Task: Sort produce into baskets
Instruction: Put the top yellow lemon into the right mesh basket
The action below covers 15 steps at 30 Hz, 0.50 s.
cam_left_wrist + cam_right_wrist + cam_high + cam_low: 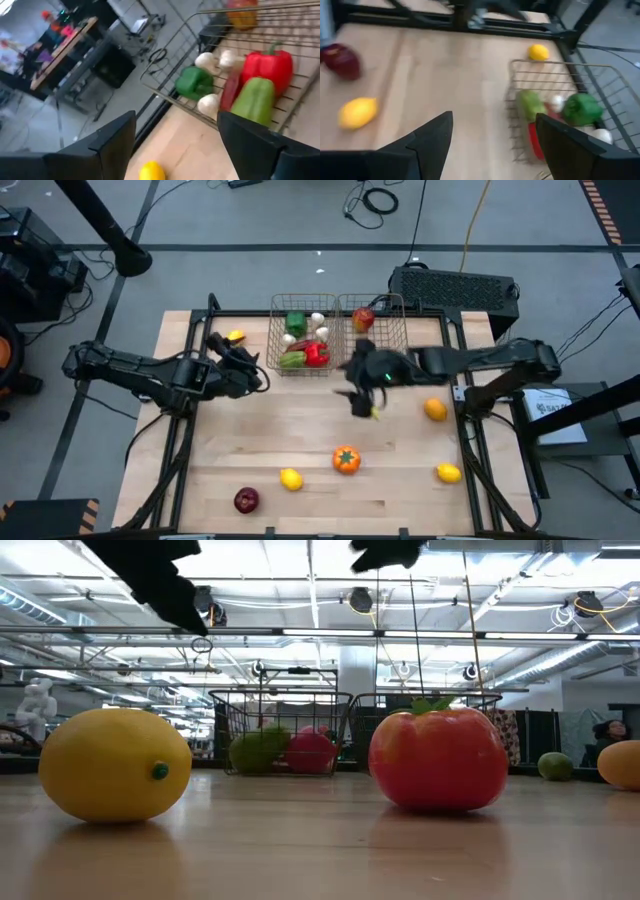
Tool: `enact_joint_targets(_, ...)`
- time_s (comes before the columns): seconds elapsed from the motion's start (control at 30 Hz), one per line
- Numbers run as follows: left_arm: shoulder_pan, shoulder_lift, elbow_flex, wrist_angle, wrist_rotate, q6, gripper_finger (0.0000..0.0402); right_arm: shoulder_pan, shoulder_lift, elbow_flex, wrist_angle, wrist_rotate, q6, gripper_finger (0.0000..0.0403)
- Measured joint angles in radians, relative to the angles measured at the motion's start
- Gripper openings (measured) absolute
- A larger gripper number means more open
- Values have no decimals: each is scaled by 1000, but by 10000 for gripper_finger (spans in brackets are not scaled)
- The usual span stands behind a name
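Two jaws: left gripper (262, 376) and right gripper (360, 402) both stood apart, empty.
Risk: lemon (151, 171) below left jaws could roll off counter (300, 430) if nudged.

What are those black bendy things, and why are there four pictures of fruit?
Those are two robot arms sorting produce into wire baskets. One camera looks down from above, one sits low on the table, and one rides on each arm's wrist. The left tool hovers open beside the left basket, which holds peppers and garlic. The right tool hangs open over the table, holding nothing. The right basket holds a red fruit. Still loose on the table: lemons like this one, an orange-red fruit and a dark apple.
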<state>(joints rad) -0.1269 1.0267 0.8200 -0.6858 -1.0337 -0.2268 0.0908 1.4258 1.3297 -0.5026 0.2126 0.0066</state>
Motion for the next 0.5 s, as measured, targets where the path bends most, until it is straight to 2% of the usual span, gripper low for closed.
enact_joint_targets(0.1,48,0,-8,-8,-30,-24,286,82,-30,-5,-37,64,4,274)
enact_joint_targets(0.17,110,0,-8,-14,5,-9,286,127,-45,-5,-60,103,11,274)
enact_joint_targets(0.23,199,-5,-9,-13,116,-6,286,157,-47,-5,-53,120,11,274)
enact_joint_targets(0.37,420,-8,-9,-20,415,6,285,199,-45,-5,-61,129,11,274)
enact_joint_targets(0.43,520,-5,-10,-17,465,28,286,208,-44,-5,-60,130,11,274)
enact_joint_targets(0.5,579,-6,-10,1,448,51,286,209,-42,-5,-70,130,19,274)
